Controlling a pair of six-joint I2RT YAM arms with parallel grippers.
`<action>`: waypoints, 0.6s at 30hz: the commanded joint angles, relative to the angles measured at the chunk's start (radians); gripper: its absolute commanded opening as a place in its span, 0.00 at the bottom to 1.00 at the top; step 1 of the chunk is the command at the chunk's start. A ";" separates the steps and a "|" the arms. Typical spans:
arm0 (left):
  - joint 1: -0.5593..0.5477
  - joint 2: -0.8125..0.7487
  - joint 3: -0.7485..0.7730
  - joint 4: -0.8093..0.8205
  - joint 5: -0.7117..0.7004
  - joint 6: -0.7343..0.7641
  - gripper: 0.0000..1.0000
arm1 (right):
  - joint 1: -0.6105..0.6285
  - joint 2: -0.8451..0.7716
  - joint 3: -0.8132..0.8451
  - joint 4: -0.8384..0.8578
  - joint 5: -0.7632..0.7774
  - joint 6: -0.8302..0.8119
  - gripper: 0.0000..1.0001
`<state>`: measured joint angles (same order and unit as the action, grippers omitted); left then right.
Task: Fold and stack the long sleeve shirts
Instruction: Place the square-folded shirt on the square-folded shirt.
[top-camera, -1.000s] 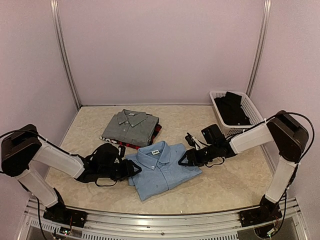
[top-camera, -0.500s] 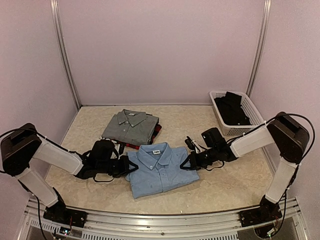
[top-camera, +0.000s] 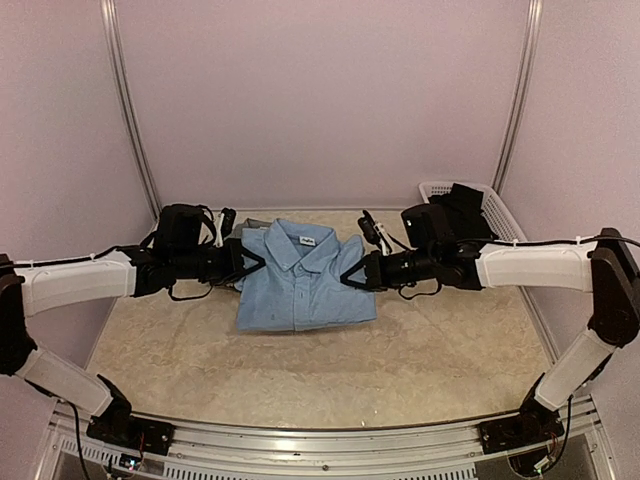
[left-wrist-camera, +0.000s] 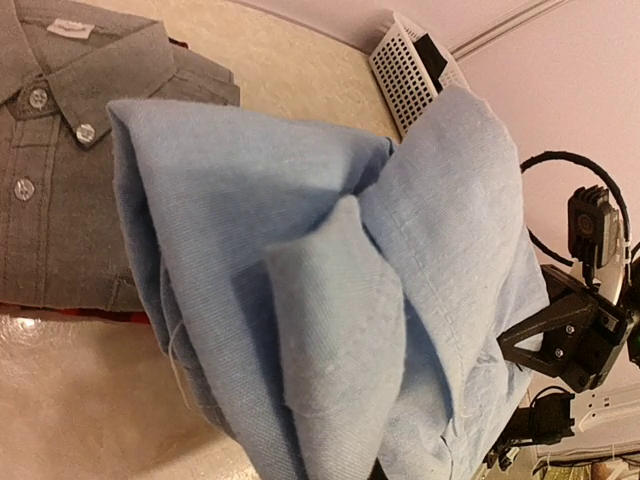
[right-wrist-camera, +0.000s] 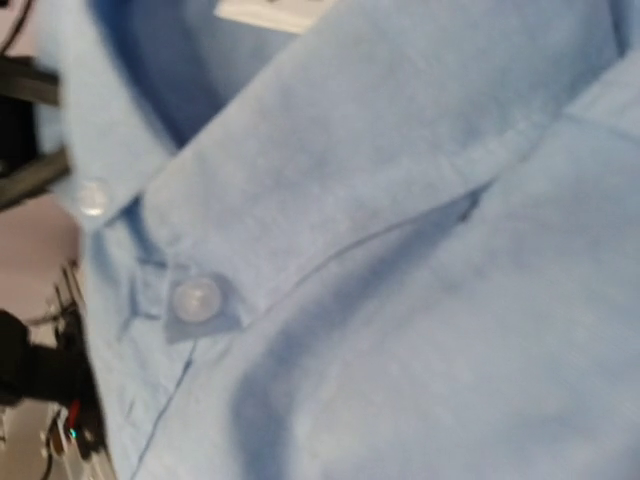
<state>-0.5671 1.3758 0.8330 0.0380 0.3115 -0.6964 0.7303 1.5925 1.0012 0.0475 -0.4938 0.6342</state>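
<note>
The folded light blue shirt (top-camera: 300, 280) hangs in the air between my two grippers, its collar toward the back. My left gripper (top-camera: 243, 265) is shut on its left edge and my right gripper (top-camera: 353, 276) is shut on its right edge. The blue cloth takes up the middle of the left wrist view (left-wrist-camera: 330, 300) and most of the right wrist view (right-wrist-camera: 400, 300) and hides my fingers there. The folded grey shirt (left-wrist-camera: 60, 170) lies below and behind it, with a strip of the red plaid shirt (left-wrist-camera: 60, 314) under it. In the top view the blue shirt hides most of both.
A white mesh basket (top-camera: 507, 228) stands at the back right with a dark garment (top-camera: 465, 208) in it; it also shows in the left wrist view (left-wrist-camera: 405, 60). Pale walls close in the marbled table (top-camera: 430, 370) on three sides.
Both grippers have lifted the blue shirt off the table's front middle and carried it back and up, over the grey and plaid shirts. Both arms have stretched out.
</note>
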 joint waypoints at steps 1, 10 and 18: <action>0.070 -0.027 0.108 -0.105 0.018 0.085 0.00 | 0.013 -0.027 0.111 -0.077 0.044 -0.047 0.00; 0.273 0.094 0.322 -0.188 0.046 0.211 0.00 | -0.017 0.197 0.377 -0.070 0.071 -0.080 0.00; 0.437 0.297 0.442 -0.170 0.077 0.254 0.00 | -0.019 0.377 0.505 0.047 0.084 -0.019 0.00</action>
<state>-0.2157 1.6028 1.2247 -0.1650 0.4389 -0.4847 0.7177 1.9049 1.4544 0.0666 -0.4152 0.5888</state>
